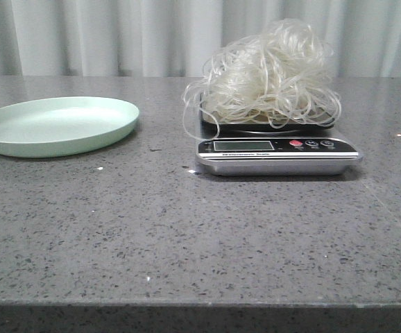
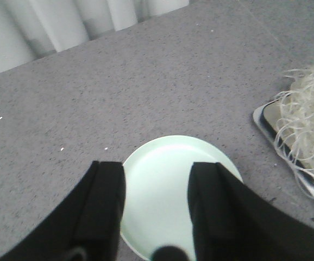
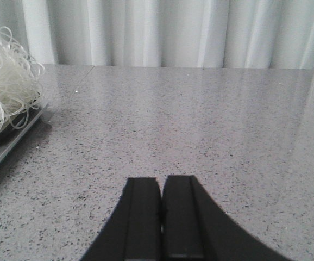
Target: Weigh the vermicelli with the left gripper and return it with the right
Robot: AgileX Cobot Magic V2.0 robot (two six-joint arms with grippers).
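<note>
- Fingers of the right gripper (image 3: 161, 217) are pressed together with nothing between them, low over the bare grey table (image 1: 186, 236), well apart from the scale (image 1: 277, 152) and to its right side.
- Fingers of the left gripper (image 2: 156, 212) stand apart and hold nothing; they hang above the pale green plate (image 2: 168, 179), which sits to the left of the scale.
- On top of the scale rests the vermicelli (image 1: 266, 76), a loose fluffy heap that is wider than the platform; some strands hang over the edges, near the display.
- Judging from this, the weighing is done and the step in hand is the return by the right gripper.
- To do it well, I think the right gripper should first open wide, come from above the middle of the heap and close deep, because the thin strands slip easily.
- It should lift straight and slowly, so that hanging strands do not catch on the scale and drag it.
- Behind the scale hangs only a light curtain (image 1: 117, 35).
</note>
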